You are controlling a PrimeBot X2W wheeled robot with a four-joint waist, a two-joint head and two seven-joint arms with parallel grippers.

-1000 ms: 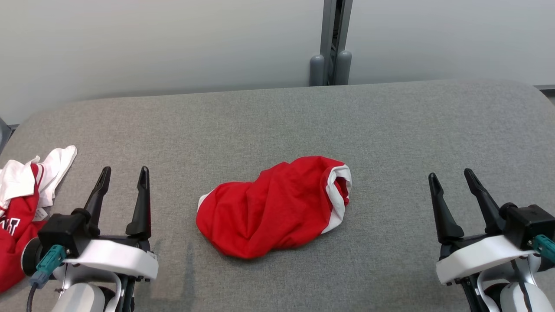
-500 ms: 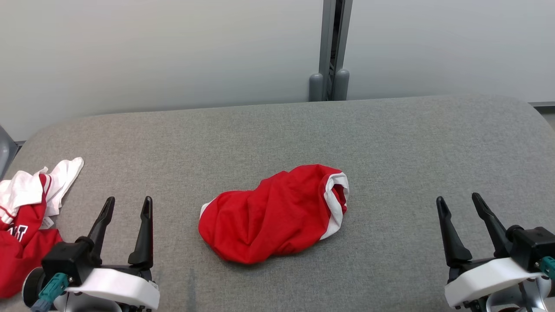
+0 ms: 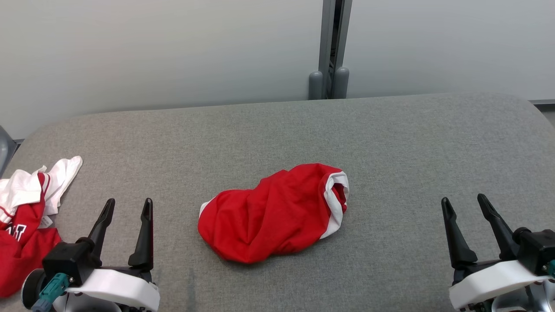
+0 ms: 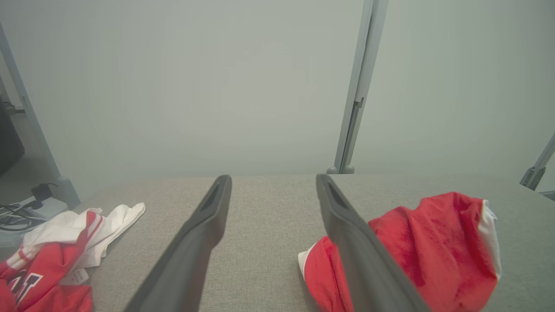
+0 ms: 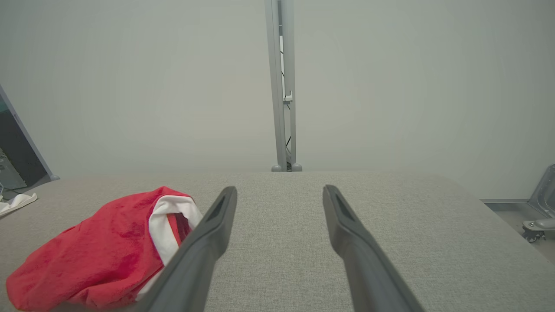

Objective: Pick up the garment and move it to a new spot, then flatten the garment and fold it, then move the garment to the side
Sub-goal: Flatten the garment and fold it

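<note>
A crumpled red garment with white trim point(image 3: 273, 212) lies bunched in the middle of the grey padded table point(image 3: 390, 143). In the left wrist view the garment point(image 4: 425, 247) sits right of my fingers; in the right wrist view the garment point(image 5: 108, 251) sits left of them. My left gripper point(image 3: 129, 205) hovers open at the lower left, well clear of the cloth, with nothing between its fingers. At the lower right my right gripper point(image 3: 465, 202) is likewise open and empty, apart from the garment.
A second pile of red and white clothing point(image 3: 26, 216) lies at the table's left edge, close to my left gripper. A pale wall with a grey post point(image 3: 329, 43) stands behind the table. Bare grey surface surrounds the garment.
The head camera has tilted, so the table sits lower in the picture than a second ago. Both grippers have dropped toward the bottom edge. The garment has not moved on the table.
</note>
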